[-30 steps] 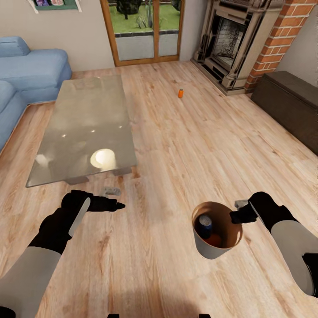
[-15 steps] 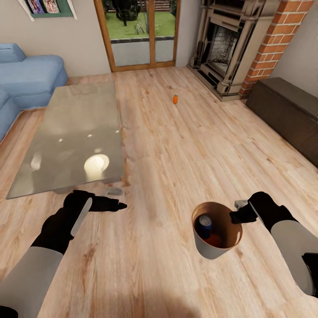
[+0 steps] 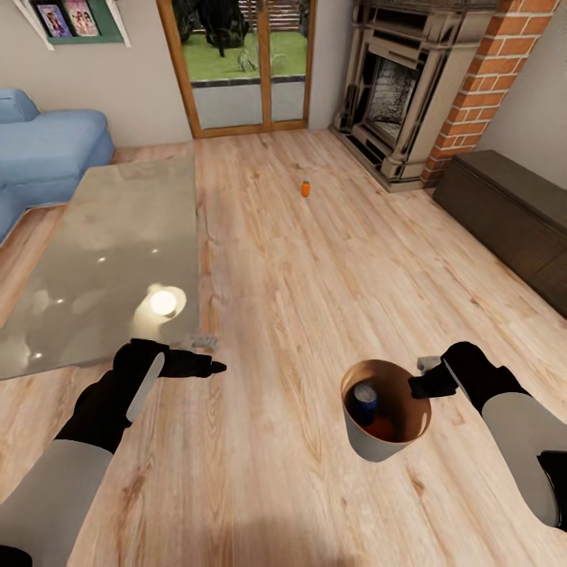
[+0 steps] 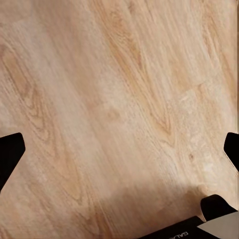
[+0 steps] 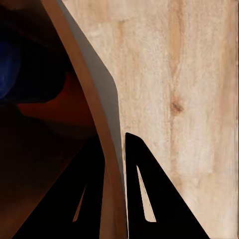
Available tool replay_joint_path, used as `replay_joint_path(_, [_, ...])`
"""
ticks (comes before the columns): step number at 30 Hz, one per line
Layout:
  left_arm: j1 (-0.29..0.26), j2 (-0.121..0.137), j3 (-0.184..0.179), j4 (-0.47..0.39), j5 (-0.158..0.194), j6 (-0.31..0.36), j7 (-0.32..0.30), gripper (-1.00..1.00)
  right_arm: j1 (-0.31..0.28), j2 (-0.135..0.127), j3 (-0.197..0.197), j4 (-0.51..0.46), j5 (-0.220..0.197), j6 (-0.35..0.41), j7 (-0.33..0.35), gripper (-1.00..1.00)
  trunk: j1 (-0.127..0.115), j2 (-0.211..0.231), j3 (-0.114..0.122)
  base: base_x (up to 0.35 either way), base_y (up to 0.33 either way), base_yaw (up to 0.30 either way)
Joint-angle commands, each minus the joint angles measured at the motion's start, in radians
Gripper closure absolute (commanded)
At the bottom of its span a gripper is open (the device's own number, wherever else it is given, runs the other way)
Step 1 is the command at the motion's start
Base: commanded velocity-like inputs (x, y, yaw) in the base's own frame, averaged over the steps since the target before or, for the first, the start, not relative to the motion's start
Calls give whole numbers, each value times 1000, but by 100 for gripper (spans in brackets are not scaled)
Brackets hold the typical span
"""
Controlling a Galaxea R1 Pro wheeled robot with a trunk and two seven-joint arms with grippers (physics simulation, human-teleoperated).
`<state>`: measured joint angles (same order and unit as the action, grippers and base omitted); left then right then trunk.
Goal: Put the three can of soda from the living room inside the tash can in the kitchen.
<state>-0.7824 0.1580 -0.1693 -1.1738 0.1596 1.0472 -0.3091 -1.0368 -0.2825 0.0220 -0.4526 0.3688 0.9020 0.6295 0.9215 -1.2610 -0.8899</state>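
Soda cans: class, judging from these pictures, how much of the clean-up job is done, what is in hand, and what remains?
Done: a blue can and an orange-red can lie inside the trash can. In hand: the right gripper is clamped on the bin's rim; the left gripper is open and empty. Left: the third can stands on the wood floor near the fireplace, and the bin must reach the kitchen.

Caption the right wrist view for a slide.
Right gripper fingers pinch the trash can rim above wood floor.

The bin's (image 3: pixel 370 445) wall hides most of the orange can (image 3: pixel 383 428) beside the right claw (image 3: pixel 423 383).
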Motion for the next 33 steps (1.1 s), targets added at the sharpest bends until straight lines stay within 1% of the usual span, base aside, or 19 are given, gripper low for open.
replay_joint_path(1, [0,0,0,0,0,0,0,-100,0,1,-1,0,-17,7,4,100,0,0,2,281,-196,0])
replay_joint_path(33, [0,-4,-1,-1,0,0,0,-100,0,3,-1,0,-18,6,6,100,0,0,53,281,-195,0])
